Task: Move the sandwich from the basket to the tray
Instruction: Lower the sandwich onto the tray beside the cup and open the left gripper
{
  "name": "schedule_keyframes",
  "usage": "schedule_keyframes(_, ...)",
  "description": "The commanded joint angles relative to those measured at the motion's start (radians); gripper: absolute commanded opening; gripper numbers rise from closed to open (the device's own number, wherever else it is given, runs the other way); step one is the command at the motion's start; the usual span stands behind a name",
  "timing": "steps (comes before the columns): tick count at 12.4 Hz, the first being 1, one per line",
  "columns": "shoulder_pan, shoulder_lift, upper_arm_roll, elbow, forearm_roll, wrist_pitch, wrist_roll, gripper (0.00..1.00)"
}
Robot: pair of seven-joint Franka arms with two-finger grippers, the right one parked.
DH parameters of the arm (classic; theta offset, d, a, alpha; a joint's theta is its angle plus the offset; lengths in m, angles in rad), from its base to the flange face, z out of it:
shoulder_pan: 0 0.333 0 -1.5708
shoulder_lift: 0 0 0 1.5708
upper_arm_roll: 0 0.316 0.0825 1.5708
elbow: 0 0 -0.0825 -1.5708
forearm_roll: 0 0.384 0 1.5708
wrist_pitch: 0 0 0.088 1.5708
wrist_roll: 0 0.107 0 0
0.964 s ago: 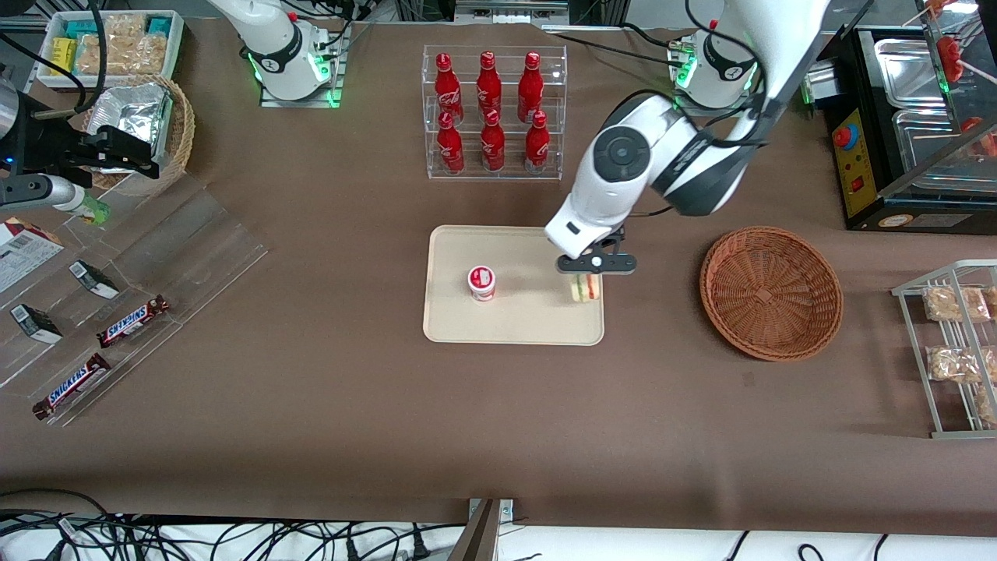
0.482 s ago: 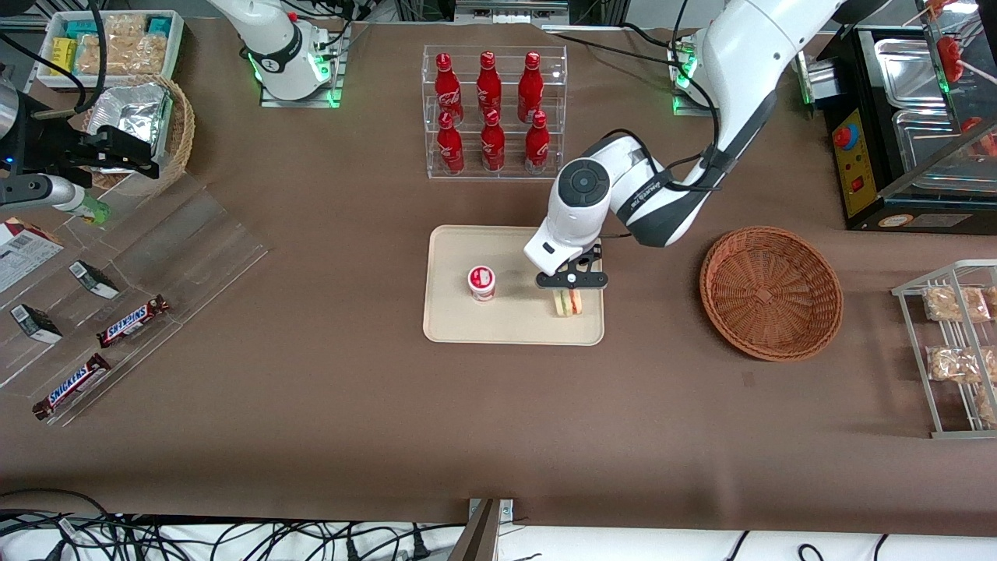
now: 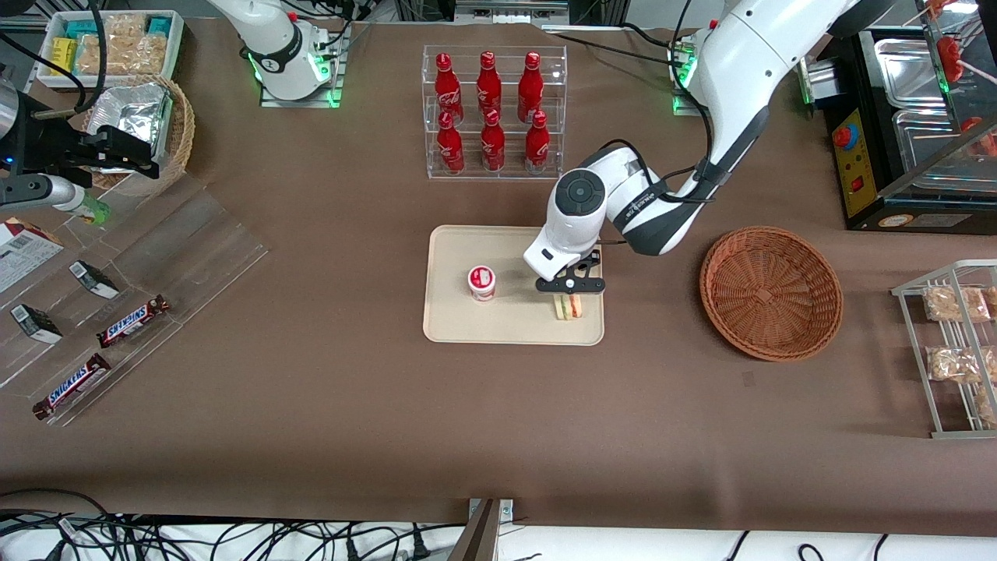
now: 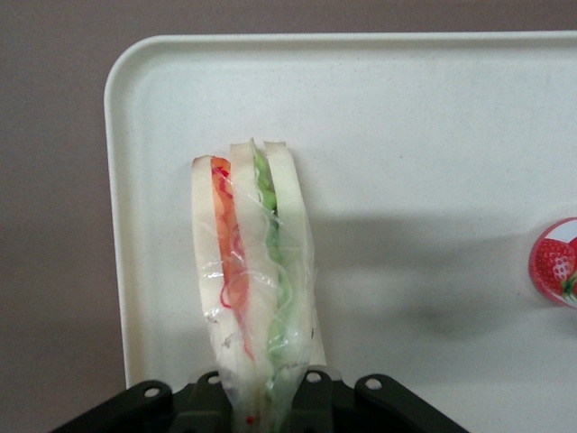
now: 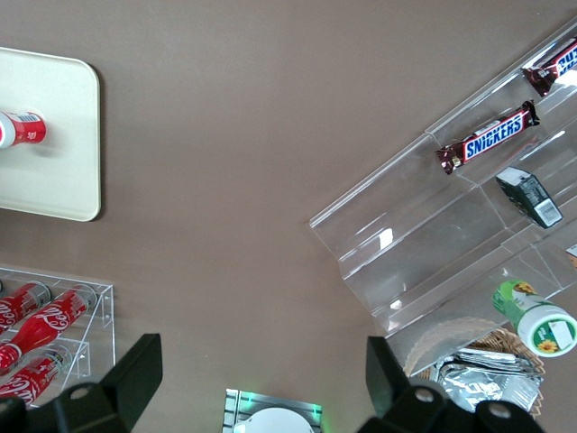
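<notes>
Beige and flat, the tray (image 3: 452,327) lies in the middle of the front frame on the brown table (image 3: 498,421). On it stands a small cup with a strawberry lid (image 3: 482,282), and beside the cup, near the tray's edge toward the basket, is the sandwich (image 3: 568,306). The gripper (image 3: 571,290) is low over the tray and its jaws are closed narrowly on the sandwich; in the wrist view the wrapped wedge (image 4: 252,280) comes out from between the black fingers (image 4: 379,406), with the red and green layers upright. I cannot tell if its tip touches the tray.

The reddish wicker basket (image 3: 771,292), at the right of the frame, has nothing in it. Farther from the camera than the tray, a clear rack (image 3: 494,113) holds six red bottles. At the lower left, a clear stepped stand (image 3: 132,288) keeps two Snickers bars (image 3: 132,321) and some small dark packs. At the upper left, a tan basket (image 3: 167,125) contains a foil pack.
</notes>
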Motion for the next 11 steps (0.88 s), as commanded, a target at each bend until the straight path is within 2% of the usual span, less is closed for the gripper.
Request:
schedule_keyframes(1, -0.009, 0.02, 0.0, 0.025, 0.061, -0.006, -0.03, 0.54)
schedule_keyframes(2, -0.009, 0.021, 0.0, 0.025, 0.064, -0.006, -0.044, 0.68)
schedule_keyframes(3, -0.011, 0.021, 0.0, 0.027, 0.064, -0.006, -0.045, 1.0)
schedule_keyframes(7, 0.0, -0.026, -0.011, 0.034, 0.038, -0.044, -0.051, 1.0)
schedule_keyframes(9, 0.002, -0.062, -0.012, 0.12, -0.057, -0.156, -0.054, 1.0)
schedule_keyframes(11, 0.012, -0.065, -0.011, 0.252, -0.095, -0.304, -0.056, 1.0)
